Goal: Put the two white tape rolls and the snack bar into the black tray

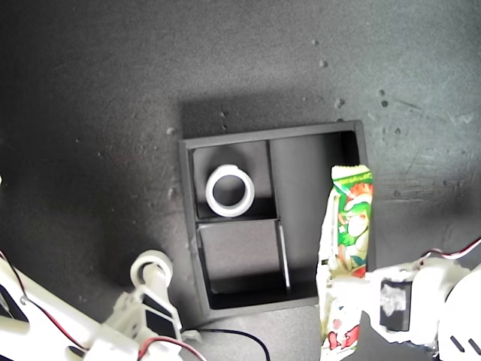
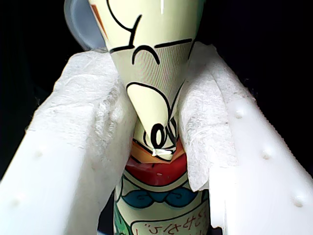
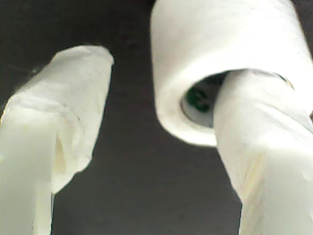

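Holding the snack bar [image 1: 352, 226] between its padded jaws, the first gripper [image 2: 152, 78] sits at about 5 o'clock in the exterior view, clamped narrow on the wrapper near the bar's lower end. The bar lies lengthwise over the black tray [image 1: 225, 141] at its 3 o'clock wall, partly above the long compartment [image 1: 301, 210], with its lower end beyond the tray's 6 o'clock wall. In judgement, a sound placement requires shifting the bar toward 12 o'clock and slightly toward 9 o'clock, levelling it, and releasing only once both crimped ends sit inside the walls; the fit looks close. One white tape roll [image 1: 230, 190] lies flat in the small compartment at 11 o'clock of the tray. The small compartment below it [image 1: 240, 256] appears vacant. The second gripper [image 3: 139, 93], at about 7 o'clock in the exterior view, stands with jaws apart, the other white tape roll [image 3: 220, 44] threaded on one finger, outside the tray. A black cable [image 1: 233, 335] runs at 6 o'clock, clear of the bar's path. The tray's 3 o'clock wall is the main obstruction risk.
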Tool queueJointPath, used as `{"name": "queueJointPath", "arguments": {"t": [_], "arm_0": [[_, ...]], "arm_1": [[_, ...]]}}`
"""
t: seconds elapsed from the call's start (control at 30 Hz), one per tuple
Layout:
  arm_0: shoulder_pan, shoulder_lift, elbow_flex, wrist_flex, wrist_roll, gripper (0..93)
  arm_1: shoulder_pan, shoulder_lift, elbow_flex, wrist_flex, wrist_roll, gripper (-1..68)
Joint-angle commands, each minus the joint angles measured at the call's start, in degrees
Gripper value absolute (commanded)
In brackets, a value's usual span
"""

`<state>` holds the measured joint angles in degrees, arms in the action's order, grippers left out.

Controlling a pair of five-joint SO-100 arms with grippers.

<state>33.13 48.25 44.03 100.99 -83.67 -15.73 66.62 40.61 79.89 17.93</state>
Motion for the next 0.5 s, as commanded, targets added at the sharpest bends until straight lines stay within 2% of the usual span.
{"name": "queueJointPath", "arguments": {"t": [0.0, 0.13, 0.47], "arm_0": [[-1.23, -1.05, -2.46, -0.53, 0.88, 16.3], [-1.41, -3.08, -4.22, -0.44, 0.7, 15.5], [-1.76, -2.29, -8.79, 3.78, 0.35, 0.3]], "arm_1": [[-0.18, 0.88, 0.53, -1.58, 0.53, -0.6], [2.29, 0.88, 2.99, -3.6, 0.62, -0.4], [9.49, 0.88, 13.45, -12.66, 1.41, -0.3]]}}
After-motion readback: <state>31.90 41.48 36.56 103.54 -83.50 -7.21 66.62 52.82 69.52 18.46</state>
